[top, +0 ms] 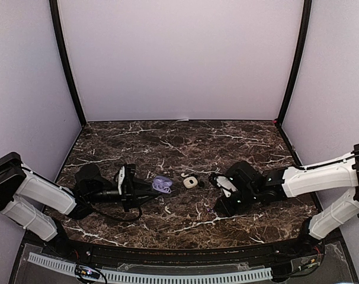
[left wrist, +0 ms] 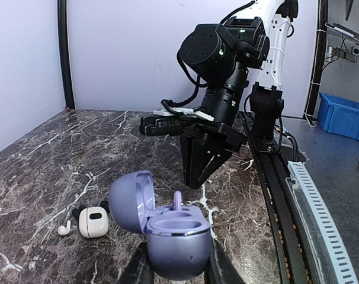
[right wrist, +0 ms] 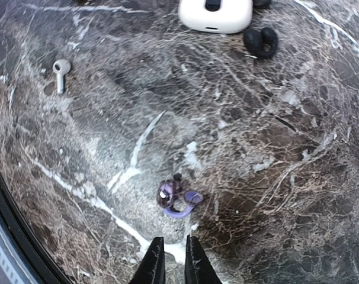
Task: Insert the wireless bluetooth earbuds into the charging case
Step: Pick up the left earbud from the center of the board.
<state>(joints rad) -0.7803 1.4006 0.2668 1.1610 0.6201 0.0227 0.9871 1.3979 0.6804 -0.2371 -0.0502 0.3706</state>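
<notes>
Cropped and covered
The top edge is cropping the right arm; the purple case (left wrist: 176, 239) is covering the fingertips of the left gripper (left wrist: 178, 267), and the bottom edge is cutting its fingers.

The table (top: 167, 142) was dark brown marble with white veining. The lavender case (left wrist: 167, 228), lower centre, was plain and glossy. The white case (left wrist: 93, 222), white earbud (right wrist: 61, 68), black earbud (right wrist: 260, 41) and purple earbud (right wrist: 176, 198) were unpatterned.
</notes>
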